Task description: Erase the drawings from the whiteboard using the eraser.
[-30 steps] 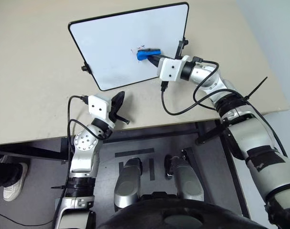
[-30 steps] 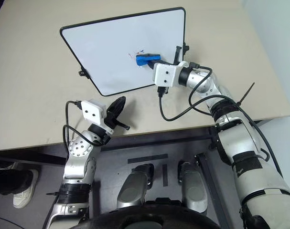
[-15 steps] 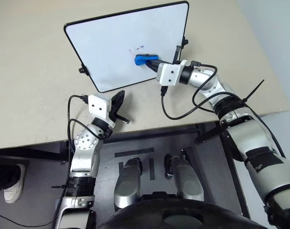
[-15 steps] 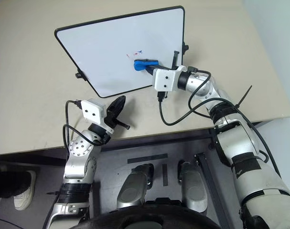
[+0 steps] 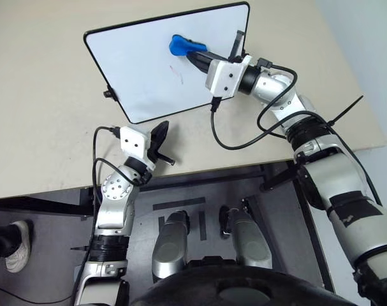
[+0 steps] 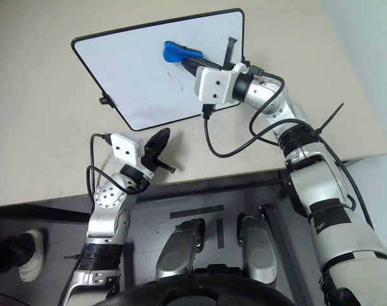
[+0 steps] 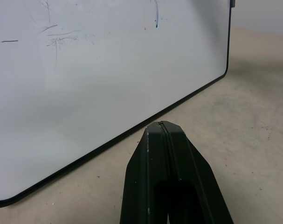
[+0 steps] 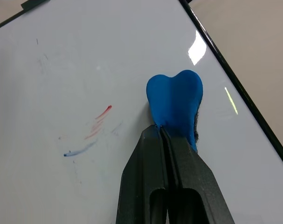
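Whiteboard (image 5: 148,70) tilted on beige table (image 5: 40,127), right gripper (image 5: 192,53) clamped on blue eraser (image 5: 180,44) at the board's upper part, faint red and blue drawings (image 8: 92,133) smeared below it, left gripper (image 5: 160,132) pressed closed, empty, near the board's lower edge.

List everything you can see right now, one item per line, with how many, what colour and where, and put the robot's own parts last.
whiteboard: one, white with black rim, propped on the table.
drawings: faint red and blue streaks, mid-board.
eraser: one, blue, on the board's upper part, above the streaks.
table: one, beige.
shoe: one, white, on the floor at the left.
right gripper: black fingers shut on the eraser.
left gripper: black, shut, empty, before the board's lower edge.
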